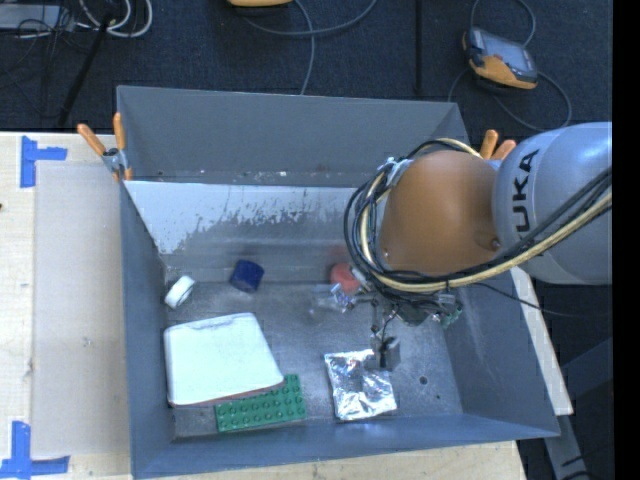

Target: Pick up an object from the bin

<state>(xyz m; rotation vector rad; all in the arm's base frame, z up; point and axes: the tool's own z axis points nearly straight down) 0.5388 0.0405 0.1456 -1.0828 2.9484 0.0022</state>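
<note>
Grey bin (300,148), sloped walls, few loose things on the floor. The arm (560,208) comes in from the right, and its orange wrist cover (440,218) hangs over the right half of the floor.

Largest thing is a flat white pad (222,358) at the near left. A green studded brick plate (260,405) lies against its near edge, partly tucked under it. Next is a crumpled silver foil sheet (358,388) on the floor at the near right, apart from the plate. Smaller things lie further back: a blue cube (246,275), a white ring (180,290) left of it, and a small red thing (343,273) just beside the wrist, with something clear next to it that I can't identify.

The jaws sit over the far right corner of the foil sheet, so I take that as the target. I'd judge it very light, thin and soft. It will crush rather than resist, it is a bit slick, and it lies nearly flat, so there is not much to bite. The best hold looks like a raised wrinkle or the lifted far edge, pinched from above. A flat patch would likely slip out.

The jaws are dark against the shadow under the wrist, so I cannot tell whether they are open or closed, or whether they touch the foil. Nothing visibly held.
</note>
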